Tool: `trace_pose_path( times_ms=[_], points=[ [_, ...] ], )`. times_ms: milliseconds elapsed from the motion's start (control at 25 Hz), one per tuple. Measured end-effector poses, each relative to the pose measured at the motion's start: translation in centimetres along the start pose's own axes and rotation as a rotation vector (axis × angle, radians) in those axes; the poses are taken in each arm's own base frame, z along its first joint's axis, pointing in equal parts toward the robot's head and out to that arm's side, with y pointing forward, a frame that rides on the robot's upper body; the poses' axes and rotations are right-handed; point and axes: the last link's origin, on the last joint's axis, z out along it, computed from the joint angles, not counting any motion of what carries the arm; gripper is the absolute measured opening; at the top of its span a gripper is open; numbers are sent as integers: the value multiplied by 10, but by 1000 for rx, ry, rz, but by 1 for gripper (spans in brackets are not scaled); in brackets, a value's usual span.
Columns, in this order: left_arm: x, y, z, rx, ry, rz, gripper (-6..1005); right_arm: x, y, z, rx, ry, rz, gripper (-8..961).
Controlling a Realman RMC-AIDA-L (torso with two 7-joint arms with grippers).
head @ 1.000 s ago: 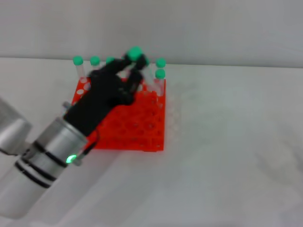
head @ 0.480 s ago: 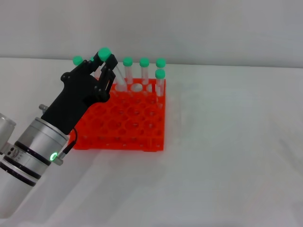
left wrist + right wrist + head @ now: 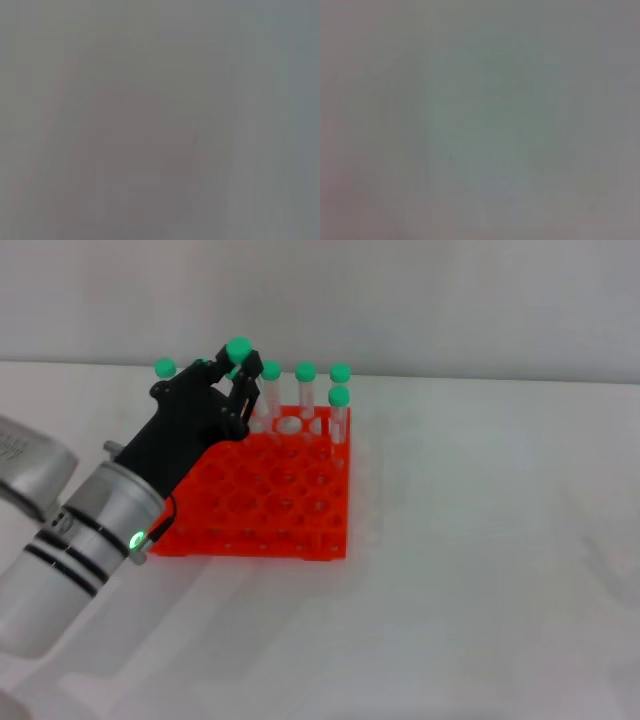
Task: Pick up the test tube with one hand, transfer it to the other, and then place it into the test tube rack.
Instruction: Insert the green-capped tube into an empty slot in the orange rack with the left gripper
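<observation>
Left pincer [image 3: 240, 375] over the back-left part of the test tube rack [image 3: 270, 502], black fingers [image 3: 243, 398] clamped on the test tube [image 3: 239, 352]. Green cap poking out above the fingertips, tube body mostly hidden behind them, so tilt and whether the tip sits in a hole: cannot tell. Arm reaching in from lower left, green light [image 3: 133, 538] lit on the wrist. Rack sitting on the white desk [image 3: 480, 540], left of centre. Other green-capped tubes standing upright along the rack's back row: one at the far-left corner [image 3: 165, 369], then three to the right of the pincer [image 3: 305, 373], plus one more [image 3: 339, 397] just in front of the right-corner tube. Right arm not visible in the head view. Both wrist views showing only a featureless grey blur, nothing readable.
</observation>
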Motion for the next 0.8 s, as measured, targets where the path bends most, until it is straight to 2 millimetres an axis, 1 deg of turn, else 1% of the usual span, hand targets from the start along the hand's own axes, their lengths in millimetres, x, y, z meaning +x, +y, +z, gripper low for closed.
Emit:
trace_pose_path(
  times_ms=[120,200,320,480,800],
  points=[
    [-1,1,13,-6,-35,8,264,0,1,1,-3,-2,4,877],
    [-1,3,18,-15,-41,12,264,0,2,2,-6,-4,8,877],
    [0,4,21,-16,-42,17,265,0,3,3,-8,-4,12,877],
    [-2,0,23,2,-65,20,266,0,4,3,-10,-6,15,877],
    [-4,2,35,-8,-102,63,267,-1,6,7,-18,-10,17,877]
  ],
)
